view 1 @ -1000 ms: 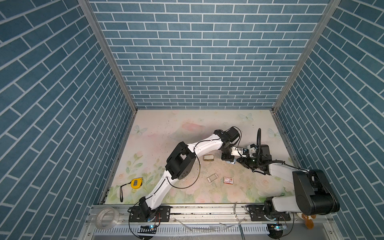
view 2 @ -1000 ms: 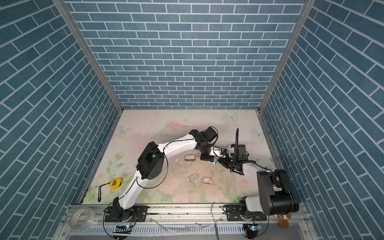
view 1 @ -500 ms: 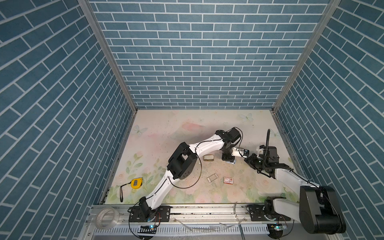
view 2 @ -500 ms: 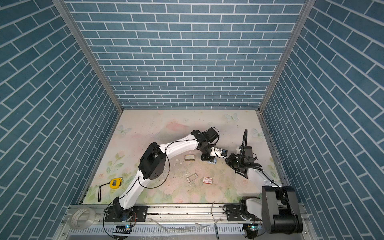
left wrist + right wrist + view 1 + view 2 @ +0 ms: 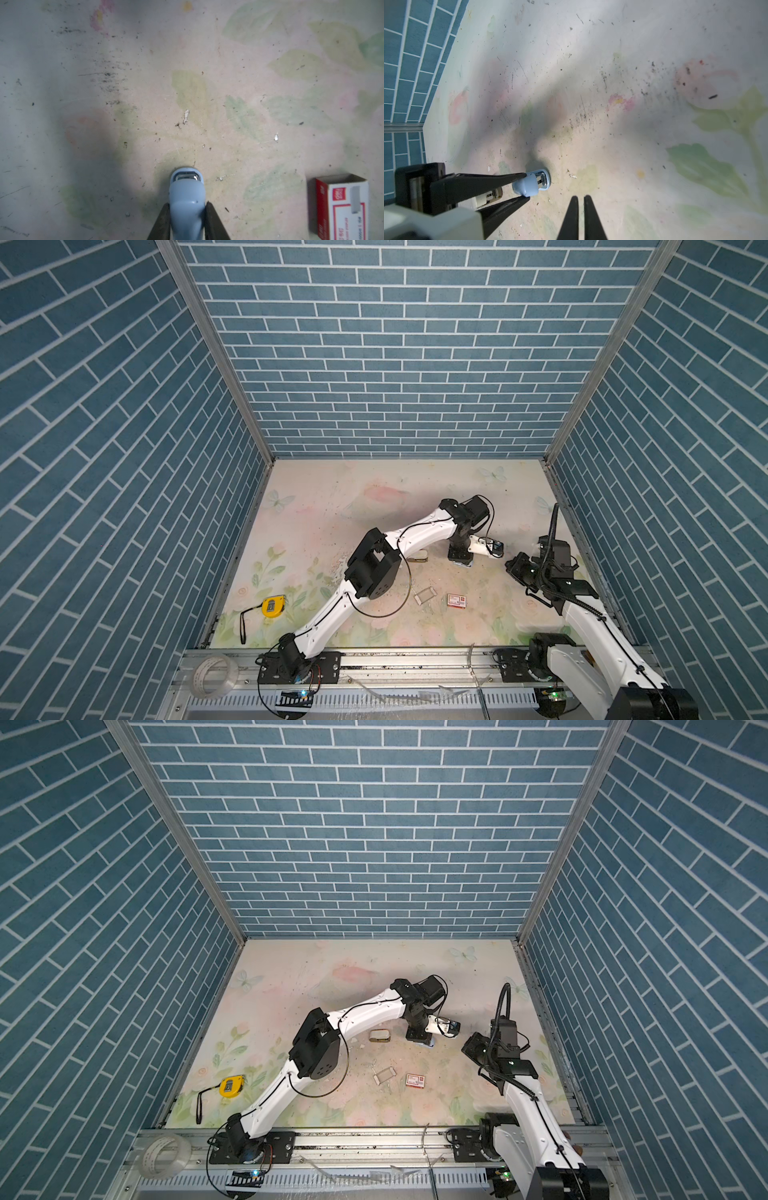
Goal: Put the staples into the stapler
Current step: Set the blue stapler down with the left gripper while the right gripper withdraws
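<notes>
**Stapler gripped in left hand; right hand shut and empty**

The left hand (image 5: 187,205) was seen clenched on a pale blue stapler (image 5: 186,193), with one dark finger (image 5: 163,220) pressed to each flank. The stapler was held with its metal-lined mouth facing up, away from the flower-printed tabletop (image 5: 228,62). Whether it touched the surface could not be told.

The right hand (image 5: 581,198) was held just beside the stapler but apart from it. Its tips were drawn together with only a sliver between them, and nothing was grasped.

A small grey strip, taken to be the staples (image 5: 355,199), lay on top of the red-and-white box (image 5: 340,218), apart from the stapler. In a top view a small clear tray (image 5: 426,595) was seen just beside that box. A small beige object (image 5: 380,1036), too small to be named, lay near the left hand.

A yellow tape measure (image 5: 272,605) lay well apart, toward the front left. A roll of clear tape (image 5: 216,672) rested on the metal rail (image 5: 415,664) at the front edge.
</notes>
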{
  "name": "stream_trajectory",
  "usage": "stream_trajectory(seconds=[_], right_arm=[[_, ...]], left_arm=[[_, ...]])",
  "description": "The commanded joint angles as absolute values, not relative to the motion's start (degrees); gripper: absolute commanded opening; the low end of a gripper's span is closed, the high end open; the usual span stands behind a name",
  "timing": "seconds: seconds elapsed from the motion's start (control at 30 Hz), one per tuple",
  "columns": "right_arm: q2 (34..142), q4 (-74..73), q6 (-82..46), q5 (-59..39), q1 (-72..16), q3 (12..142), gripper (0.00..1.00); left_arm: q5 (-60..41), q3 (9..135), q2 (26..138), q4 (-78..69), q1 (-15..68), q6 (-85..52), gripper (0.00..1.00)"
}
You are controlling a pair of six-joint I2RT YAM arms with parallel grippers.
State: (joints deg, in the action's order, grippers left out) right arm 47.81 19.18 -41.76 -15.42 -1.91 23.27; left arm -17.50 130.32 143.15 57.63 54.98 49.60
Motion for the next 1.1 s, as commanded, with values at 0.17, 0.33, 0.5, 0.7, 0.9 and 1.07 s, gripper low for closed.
stream_trajectory(seconds=[0.17,0.33,0.5,0.7,0.9,1.07], right_arm=[[44.0,24.5,-42.4,-12.6,-1.6,22.7,0.08],[43.2,24.6,-42.4,-12.9,-1.6,22.3,0.08],[43.2,23.9,-42.4,-13.5,-1.6,21.8,0.08],[43.2,24.0,-42.1,-13.5,-1.7,21.9,0.08],[42.9,24.4,-41.4,-13.2,-1.6,21.9,0.08],[42.4,24.5,-41.2,-12.4,-1.6,21.8,0.09]], left_arm=[[-13.9,132.4,150.0,67.3,56.5,51.6,0.11],[-14.1,133.9,151.4,70.8,56.8,52.6,0.10],[-13.3,134.1,152.3,72.4,57.3,53.6,0.11],[-12.3,134.3,152.7,72.2,57.8,53.3,0.12],[-12.3,134.1,150.2,71.4,57.8,52.7,0.17],[-12.1,132.1,146.0,69.0,57.3,51.9,0.20]])
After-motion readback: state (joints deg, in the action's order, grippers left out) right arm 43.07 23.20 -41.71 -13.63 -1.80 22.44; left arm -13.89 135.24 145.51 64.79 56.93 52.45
